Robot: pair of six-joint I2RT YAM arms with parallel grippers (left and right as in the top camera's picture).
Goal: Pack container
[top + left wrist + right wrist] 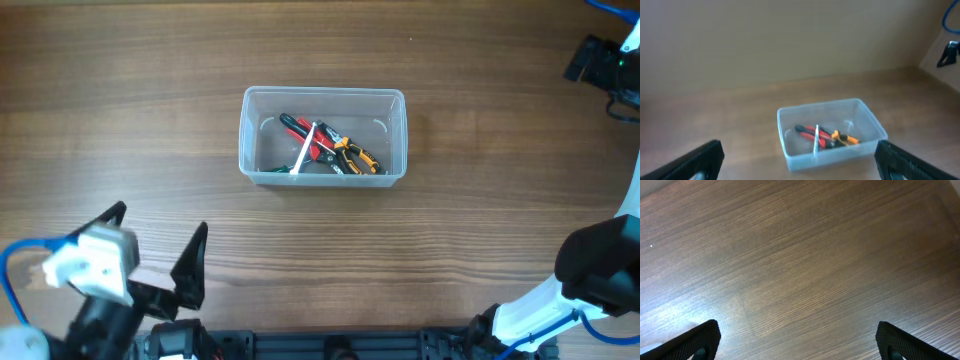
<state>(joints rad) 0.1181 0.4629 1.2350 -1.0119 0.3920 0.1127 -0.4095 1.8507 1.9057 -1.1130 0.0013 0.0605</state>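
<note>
We see the container (pixel 243 140) near the middle of the wooden table (pixel 480 230) in the overhead view, long side running 9 to 3 o'clock, upright and open at the top. Inside lie a red-handled tool (pixel 298 127) toward 11 o'clock, orange-and-black pliers (pixel 360 158) toward 4 o'clock and a thin white stick (pixel 304 152) slanting across them; the three overlap in a loose heap. From the container, the left gripper (pixel 161 218) sits at about 7 o'clock, well apart from it, its fingers spread wide and clamped on nothing; its wrist camera looks at the tub between them. A blue cable (pixel 10 268) loops beside that arm. The right gripper (pixel 797 326) is out at 2 o'clock by the table's far corner, fingers likewise wide apart over bare wood.
</note>
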